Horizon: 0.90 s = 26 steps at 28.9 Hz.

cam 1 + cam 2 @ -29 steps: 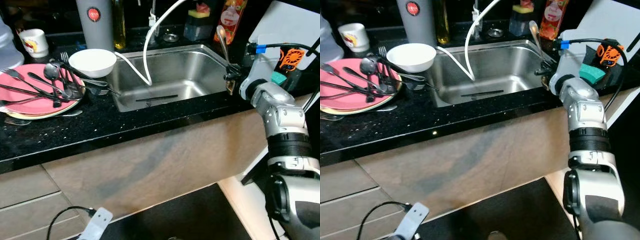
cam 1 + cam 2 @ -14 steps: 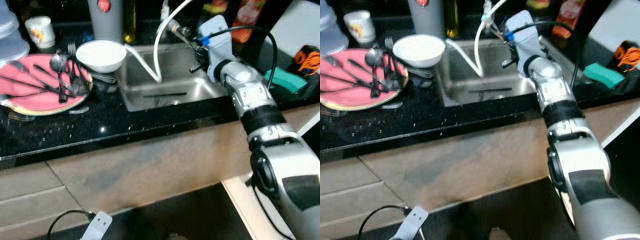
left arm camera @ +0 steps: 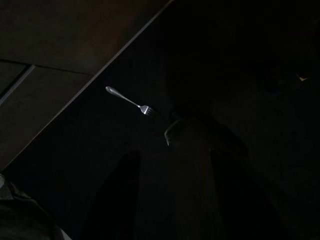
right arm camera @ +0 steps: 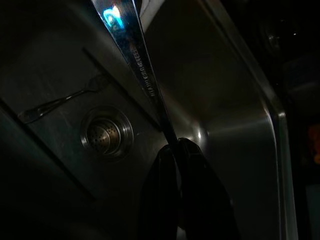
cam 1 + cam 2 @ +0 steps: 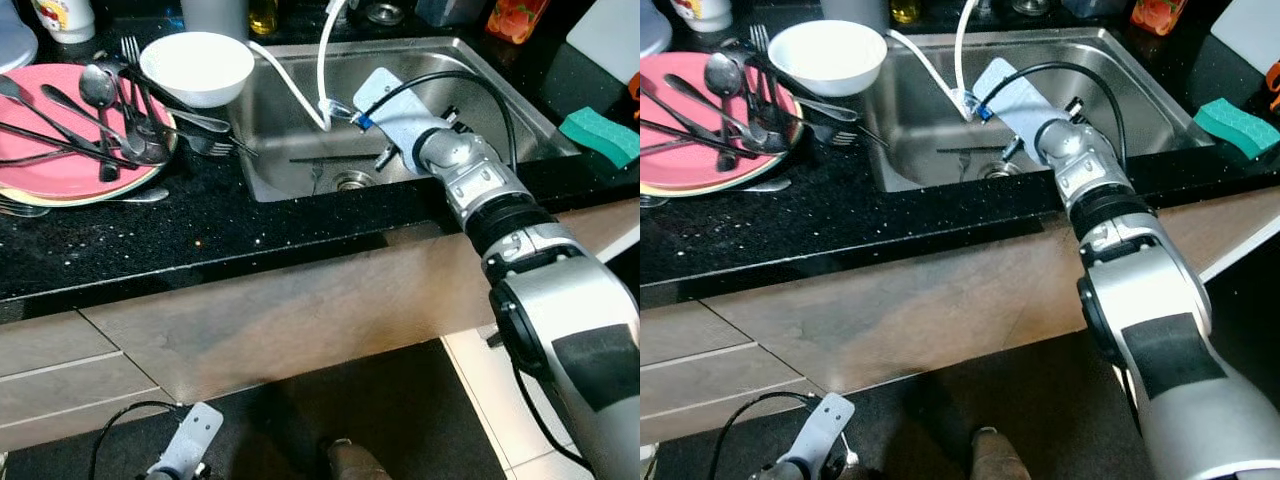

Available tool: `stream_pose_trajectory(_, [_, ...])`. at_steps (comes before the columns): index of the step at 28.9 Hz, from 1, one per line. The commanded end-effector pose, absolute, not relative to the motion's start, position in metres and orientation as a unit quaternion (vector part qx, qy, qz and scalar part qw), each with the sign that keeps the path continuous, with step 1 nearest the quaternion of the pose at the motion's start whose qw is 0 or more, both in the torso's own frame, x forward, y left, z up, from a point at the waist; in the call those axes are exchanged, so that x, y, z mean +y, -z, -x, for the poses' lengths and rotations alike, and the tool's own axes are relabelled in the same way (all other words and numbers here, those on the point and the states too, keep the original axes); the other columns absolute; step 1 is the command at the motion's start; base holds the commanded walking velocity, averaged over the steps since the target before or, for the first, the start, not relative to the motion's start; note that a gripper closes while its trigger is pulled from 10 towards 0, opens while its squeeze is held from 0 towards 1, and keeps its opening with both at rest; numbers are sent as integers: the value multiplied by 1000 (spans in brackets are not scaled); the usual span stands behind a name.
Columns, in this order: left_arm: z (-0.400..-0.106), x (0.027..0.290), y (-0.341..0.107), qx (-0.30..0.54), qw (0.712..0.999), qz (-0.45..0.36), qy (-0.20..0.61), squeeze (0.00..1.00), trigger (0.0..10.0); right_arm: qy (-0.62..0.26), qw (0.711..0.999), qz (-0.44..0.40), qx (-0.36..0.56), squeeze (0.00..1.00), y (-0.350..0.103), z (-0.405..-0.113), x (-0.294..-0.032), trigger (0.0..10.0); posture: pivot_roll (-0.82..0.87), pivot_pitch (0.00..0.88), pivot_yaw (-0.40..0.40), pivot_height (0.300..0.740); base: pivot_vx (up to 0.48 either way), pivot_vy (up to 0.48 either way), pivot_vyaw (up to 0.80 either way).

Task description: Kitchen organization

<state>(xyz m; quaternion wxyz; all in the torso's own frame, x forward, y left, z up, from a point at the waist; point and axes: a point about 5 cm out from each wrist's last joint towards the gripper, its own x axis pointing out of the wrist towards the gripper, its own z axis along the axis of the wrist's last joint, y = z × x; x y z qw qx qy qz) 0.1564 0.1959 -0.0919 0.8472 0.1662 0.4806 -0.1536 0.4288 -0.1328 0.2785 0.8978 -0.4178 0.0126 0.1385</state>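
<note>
While the right arm reaches over the basin, these are the particulars:

Right gripper (image 4: 175,150): its two black fingers are pinched onto the handle of a silver utensil (image 4: 135,55), held above the steel sink (image 5: 500,90).
Utensil axis: long and thin; in the right wrist view it runs straight away from the fingertips, stamped lettering along the shaft, the far end cut off by the frame edge, so which kind of utensil it is I cannot tell.
Sink floor: a fork (image 4: 60,102) lies flat near the round drain (image 4: 106,132), apart from the held piece.
Eye views: the wrist housing hides the fingers there; a white hose (image 5: 322,60) loops down into the sink beside the wrist.
Counter, robot's left: a pink plate (image 5: 60,170) carries spoons and forks (image 5: 110,110); a white bowl (image 5: 196,66) sits just beside it, near the sink's edge.
Counter, robot's right: a green sponge (image 5: 598,134) lies well apart from the gripper.
Left gripper (image 3: 172,192): hangs in shade, fingers spread, over a dark floor where a small fork (image 3: 127,100) lies.
</note>
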Motion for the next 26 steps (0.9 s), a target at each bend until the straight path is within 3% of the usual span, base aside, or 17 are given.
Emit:
stream_pose_trajectory(1, [-120, 196, 106, 537, 814, -154, 160, 0, 10000, -136, 897, 421, 13, 784, -280, -429, -133, 10000, 9, 234, -92, 740, 0, 0, 0])
stream_pose_trajectory(2, [-120, 197, 106, 537, 814, -154, 160, 0, 10000, -135, 897, 421, 12, 976, -280, -429, -133, 10000, 13, 229, -92, 740, 0, 0, 0])
stream_pose_trajectory(7, [-123, 197, 105, 534, 816, -154, 157, 0, 10000, -112, 915, 387, -13, 1000, -292, -430, -136, 10000, 23, 213, -90, 740, 0, 0, 0])
stream_pose_trajectory(8, [-124, 197, 104, 533, 817, -153, 154, 0, 10000, -112, 927, 355, -30, 349, -302, -430, -138, 10000, 25, 196, -89, 740, 0, 0, 0])
stream_pose_trajectory(9, [-126, 197, 104, 533, 818, -153, 152, 0, 10000, -118, 941, 314, -49, 0, -312, -429, -141, 10000, 27, 184, -88, 740, 0, 0, 0])
stream_pose_trajectory(10, [-126, 197, 104, 533, 818, -153, 152, 0, 10000, -118, 941, 314, -49, 0, -312, -429, -141, 10000, 27, 184, -88, 740, 0, 0, 0])
stream_pose_trajectory(13, [-131, 197, 103, 531, 821, -153, 147, 0, 10000, -160, 964, 191, -88, 0, -329, -425, -152, 10000, 29, 146, -74, 740, 0, 0, 0])
stream_pose_trajectory(19, [-139, 198, 100, 529, 820, -160, 148, 0, 10000, -187, 966, 139, -113, 0, -331, -419, -179, 10000, 13, 104, -55, 740, 0, 0, 0])
stream_pose_trajectory(21, [-141, 198, 99, 528, 820, -161, 147, 0, 10000, -235, 961, 45, -139, 0, -335, -412, -190, 10000, 12, 83, -49, 740, 0, 0, 0])
stream_pose_trajectory(22, [-141, 198, 99, 528, 820, -161, 147, 0, 10000, -235, 961, 45, -139, 0, -335, -412, -190, 10000, 12, 83, -49, 740, 0, 0, 0])
stream_pose_trajectory(26, [-146, 200, 98, 525, 825, -158, 140, 0, 10000, -399, 894, -81, -187, 0, -312, -379, -207, 10000, 2, 43, -29, 740, 0, 0, 0])
